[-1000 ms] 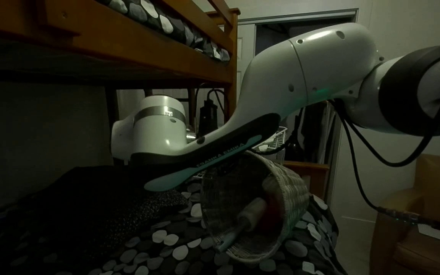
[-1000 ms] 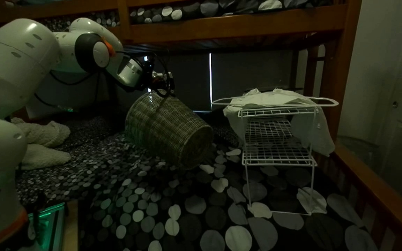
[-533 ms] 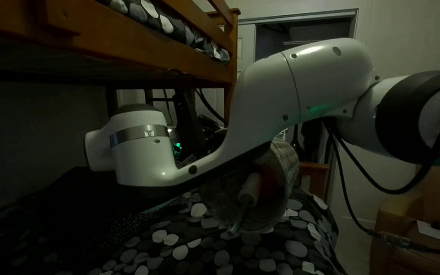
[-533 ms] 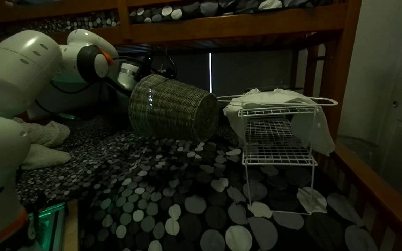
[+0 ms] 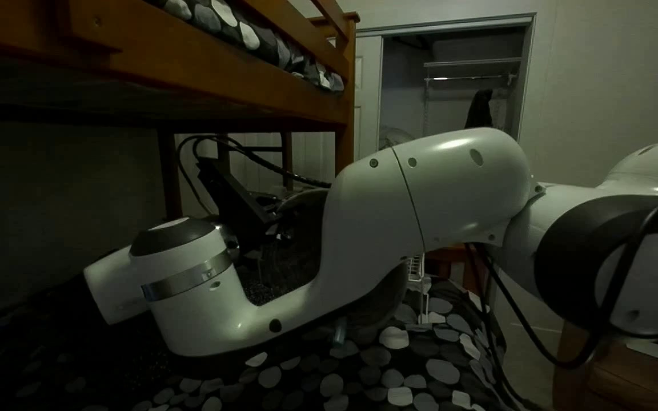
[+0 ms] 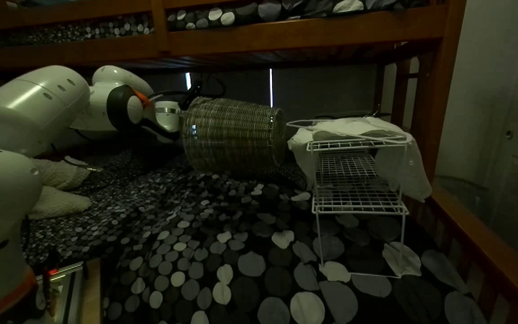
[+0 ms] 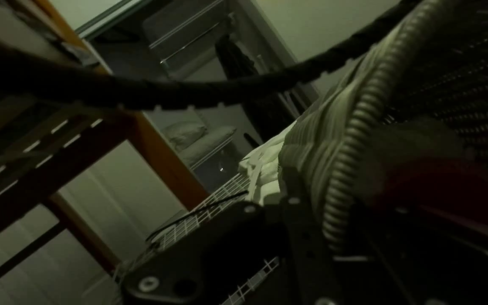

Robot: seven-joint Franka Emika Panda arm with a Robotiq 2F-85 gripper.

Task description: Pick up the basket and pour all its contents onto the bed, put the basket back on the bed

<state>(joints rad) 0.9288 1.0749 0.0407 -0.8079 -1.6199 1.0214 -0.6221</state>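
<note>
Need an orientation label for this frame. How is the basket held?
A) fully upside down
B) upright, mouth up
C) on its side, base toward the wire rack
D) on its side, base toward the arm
C: in an exterior view the basket is roughly horizontal, closed base facing the wire rack, mouth end next to the arm.

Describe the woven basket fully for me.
The basket is round, grey-beige, apparently wicker, narrowing toward its base, with a thick, coiled-looking rim. It is on its side, base toward the white wire rack, mouth toward the arm. The claw grips its rim; something red shows inside. Whether it touches rack or bed is unclear.
</note>
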